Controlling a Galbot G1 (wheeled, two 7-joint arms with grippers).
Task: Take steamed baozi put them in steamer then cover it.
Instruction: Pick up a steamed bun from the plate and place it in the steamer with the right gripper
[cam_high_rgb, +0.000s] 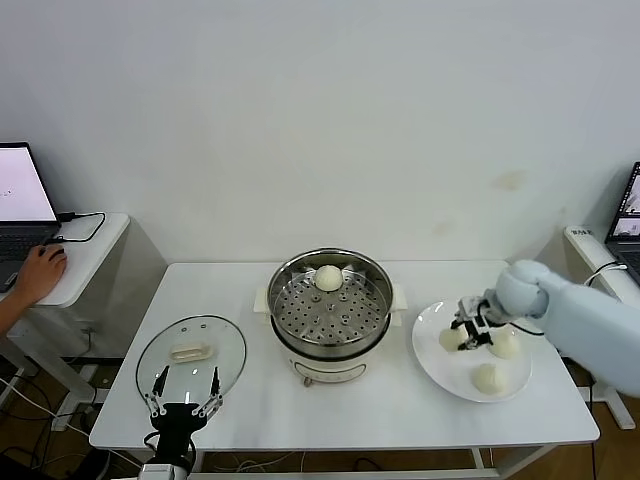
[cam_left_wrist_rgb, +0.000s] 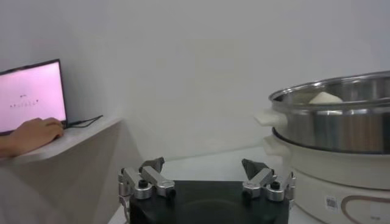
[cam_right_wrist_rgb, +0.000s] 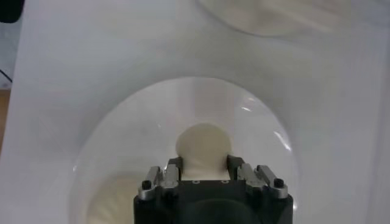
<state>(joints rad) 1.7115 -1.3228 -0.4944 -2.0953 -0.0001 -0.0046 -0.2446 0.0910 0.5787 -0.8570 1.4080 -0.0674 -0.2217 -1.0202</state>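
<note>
At the table's near left edge the left gripper was held spread wide, just before the cover, which lay flat on the table. In the centre, one baozi sat in the steamer. On the right, the right gripper was set down over the plate, its fingers flanking a second baozi; two more lay nearby.

right tool on plate baozi
</note>
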